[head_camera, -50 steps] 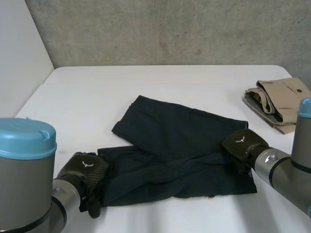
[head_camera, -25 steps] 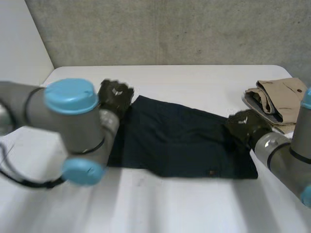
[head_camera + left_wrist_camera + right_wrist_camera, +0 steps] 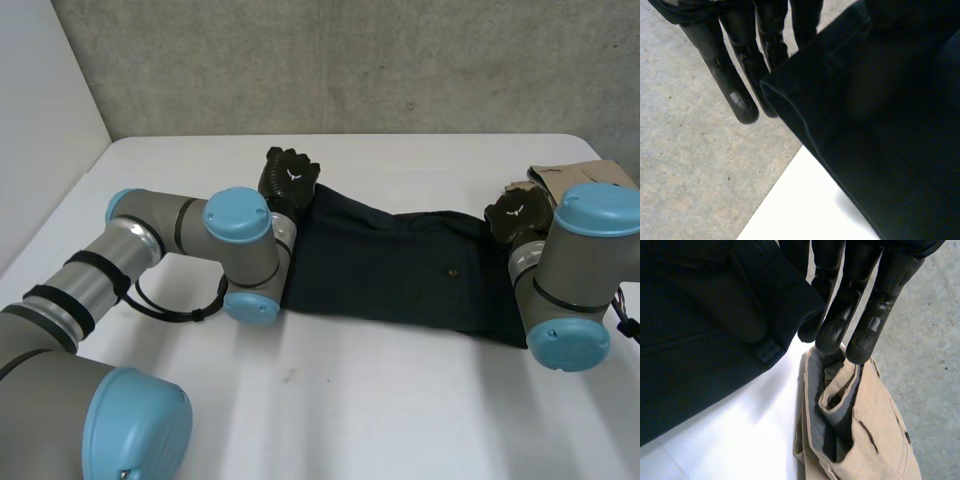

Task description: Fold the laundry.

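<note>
My left hand [image 3: 290,178] is at the far left corner of the dark navy fabric garment [image 3: 400,265], which lies spread in a flat band across the middle of the white counter [image 3: 400,400]. In my left wrist view, my straight fingers [image 3: 735,85] reach past the hemmed corner of the cloth [image 3: 880,125], which they pinch against the thumb. My right hand [image 3: 518,215] is at the garment's far right corner. There too the straight fingers [image 3: 860,305] are behind the cloth [image 3: 690,340], with the thumb laid on its front, clamping it near a belt loop. Just beside my right fingertips, on the counter [image 3: 740,440], lies a folded pair of beige cotton trousers [image 3: 865,440], close to the dark garment's right end but apart from it.
</note>
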{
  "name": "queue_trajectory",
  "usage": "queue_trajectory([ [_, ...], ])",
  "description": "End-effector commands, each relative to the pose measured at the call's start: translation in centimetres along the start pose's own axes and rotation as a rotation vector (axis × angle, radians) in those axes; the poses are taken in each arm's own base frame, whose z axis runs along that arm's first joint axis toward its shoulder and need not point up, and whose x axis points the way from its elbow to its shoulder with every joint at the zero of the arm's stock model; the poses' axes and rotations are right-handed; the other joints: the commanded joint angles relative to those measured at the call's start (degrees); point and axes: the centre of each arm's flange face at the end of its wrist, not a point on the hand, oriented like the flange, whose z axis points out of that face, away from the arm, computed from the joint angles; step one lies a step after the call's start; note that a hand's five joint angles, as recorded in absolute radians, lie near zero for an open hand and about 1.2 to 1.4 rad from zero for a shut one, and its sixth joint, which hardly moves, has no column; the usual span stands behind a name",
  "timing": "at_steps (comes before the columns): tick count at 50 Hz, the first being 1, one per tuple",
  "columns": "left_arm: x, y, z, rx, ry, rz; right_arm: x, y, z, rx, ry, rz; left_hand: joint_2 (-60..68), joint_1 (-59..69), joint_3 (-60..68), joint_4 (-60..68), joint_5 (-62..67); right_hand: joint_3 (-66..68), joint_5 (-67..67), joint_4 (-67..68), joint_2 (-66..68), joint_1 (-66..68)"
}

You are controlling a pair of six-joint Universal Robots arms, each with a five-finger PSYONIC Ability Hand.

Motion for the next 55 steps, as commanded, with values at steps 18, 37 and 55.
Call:
queue_trajectory([
  [18, -6.7, -9.2, -5.6, -0.041, -0.002, -0.167, 8.0, -5.1, -6.1, 0.043, -0.015, 0.267, -40.41, -39.59, -41.63, -41.49, -41.56, -54.91, -54.93, -54.98, -54.85, -44.81],
  [37, -6.9, -6.1, -17.4, -0.287, 0.163, -0.386, 2.8, 3.8, -10.8, -0.112, -0.347, 0.457, -40.25, -39.42, -41.47, -41.32, -41.39, -37.01, -37.02, -37.08, -36.95, -26.91],
  [55, -7.0, -4.4, -18.0, -0.288, 0.134, -0.390, 1.9, 6.2, -7.5, -0.071, -0.260, 0.352, -40.41, -39.59, -41.63, -41.49, -41.56, 11.52, 11.50, 11.45, 11.58, 21.62],
])
